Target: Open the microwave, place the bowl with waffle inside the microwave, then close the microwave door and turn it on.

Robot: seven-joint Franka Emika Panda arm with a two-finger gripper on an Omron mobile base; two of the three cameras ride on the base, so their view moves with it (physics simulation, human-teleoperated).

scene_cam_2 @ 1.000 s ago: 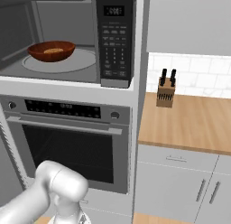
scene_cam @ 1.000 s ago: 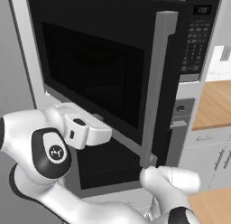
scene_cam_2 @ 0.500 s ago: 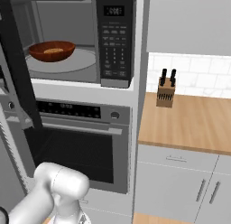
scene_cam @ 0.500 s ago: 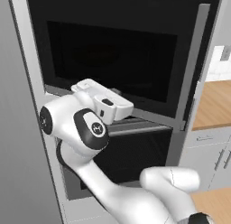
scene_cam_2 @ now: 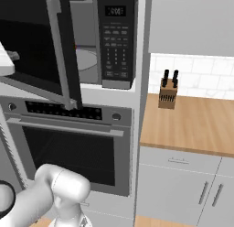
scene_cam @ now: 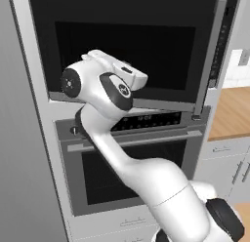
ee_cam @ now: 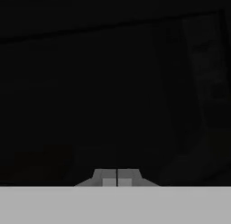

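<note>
Microwave door (scene_cam_2: 32, 47) swung nearly closed, silver handle (scene_cam_2: 59, 52) at its free edge, keypad (scene_cam_2: 115, 43) seen at three o'clock, pincer (ee_cam: 117, 177) closed against dark glass, nothing gripped, knife block (scene_cam_2: 167, 92) set on wooden counter (scene_cam_2: 196, 125).

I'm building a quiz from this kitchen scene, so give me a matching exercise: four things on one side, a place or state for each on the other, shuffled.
1. microwave door
2. end effector
3. knife block
4. oven

A. on the wooden counter
B. shut, empty
C. below the microwave
D. partly open

Pairs: 1-D, 2-B, 3-A, 4-C
</note>
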